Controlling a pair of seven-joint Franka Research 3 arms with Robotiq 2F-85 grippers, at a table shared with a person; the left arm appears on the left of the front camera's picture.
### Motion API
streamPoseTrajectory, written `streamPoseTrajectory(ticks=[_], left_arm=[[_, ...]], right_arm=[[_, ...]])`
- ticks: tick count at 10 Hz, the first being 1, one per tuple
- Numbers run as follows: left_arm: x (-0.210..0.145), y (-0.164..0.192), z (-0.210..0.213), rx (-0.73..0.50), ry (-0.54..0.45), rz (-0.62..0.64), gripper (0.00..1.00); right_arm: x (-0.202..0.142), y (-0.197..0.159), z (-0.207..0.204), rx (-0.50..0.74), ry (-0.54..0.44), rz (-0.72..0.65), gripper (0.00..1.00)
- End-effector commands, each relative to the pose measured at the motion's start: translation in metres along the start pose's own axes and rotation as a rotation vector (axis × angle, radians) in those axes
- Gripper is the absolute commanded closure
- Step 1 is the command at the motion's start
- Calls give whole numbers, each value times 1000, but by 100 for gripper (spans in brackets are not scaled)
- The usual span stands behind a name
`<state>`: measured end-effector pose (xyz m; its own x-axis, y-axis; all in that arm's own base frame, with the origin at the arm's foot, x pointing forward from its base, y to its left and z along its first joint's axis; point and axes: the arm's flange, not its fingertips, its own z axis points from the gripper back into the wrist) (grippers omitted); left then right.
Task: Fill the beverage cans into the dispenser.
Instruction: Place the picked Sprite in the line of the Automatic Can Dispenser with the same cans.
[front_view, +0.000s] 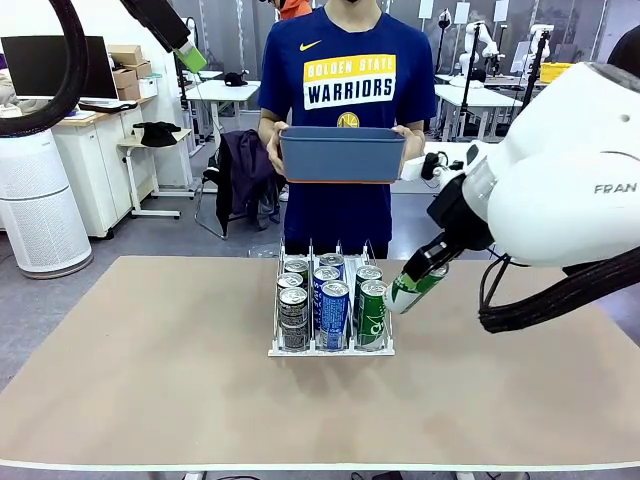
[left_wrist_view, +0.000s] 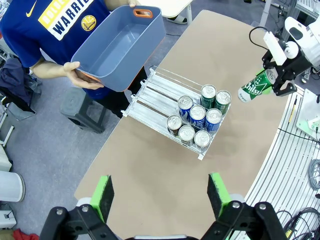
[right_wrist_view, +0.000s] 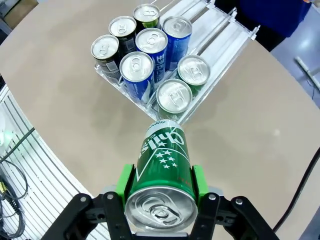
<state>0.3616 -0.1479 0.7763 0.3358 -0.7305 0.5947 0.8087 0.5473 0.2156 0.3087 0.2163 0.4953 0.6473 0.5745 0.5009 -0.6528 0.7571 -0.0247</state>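
Dispenser (front_view: 330, 348) mid-counter (front_view: 150, 380), nearly full: three dark cans (front_view: 293, 318) in its left lane, three blue cans (front_view: 333, 312) in the middle, two green cans (front_view: 372, 313) in the right. Room left for one more green, by the look of the right lane. Ninth can, a green one (right_wrist_view: 162, 165), clamped between the pads of the right end effector (right_wrist_view: 161, 186), tilted, held in the air just beside the dispenser's right lane and above the counter, not yet touching the rack. Left end effector (left_wrist_view: 162, 192) wide open, holding nothing, raised high above the left end of the counter. Person at the far side holding a blue-grey tub (front_view: 342, 153) in both hands; inside looks bare in the left wrist view. Judged: task close to done, with placing of the held green can into the right lane the one step left.
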Motion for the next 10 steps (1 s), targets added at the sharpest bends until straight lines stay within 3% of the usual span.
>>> streamPoseTrajectory(ticks=[1, 2, 3, 6, 7, 10], left_arm=[[-2, 1, 2, -4, 11, 0, 0], [-2, 1, 2, -4, 11, 0, 0], [-2, 1, 2, -4, 11, 0, 0], [-2, 1, 2, -4, 11, 0, 0], [-2, 1, 2, -4, 11, 0, 0], [-2, 1, 2, -4, 11, 0, 0]], right_arm=[[-31, 13, -29, -1, -5, -3, 100], [-27, 10, -29, 7, 17, -58, 97], [1, 4, -10, 5, 8, 8, 97], [1, 4, -10, 5, 8, 8, 97], [0, 4, -17, 10, 23, -9, 42], [-5, 9, -31, 41, 67, 13, 42]])
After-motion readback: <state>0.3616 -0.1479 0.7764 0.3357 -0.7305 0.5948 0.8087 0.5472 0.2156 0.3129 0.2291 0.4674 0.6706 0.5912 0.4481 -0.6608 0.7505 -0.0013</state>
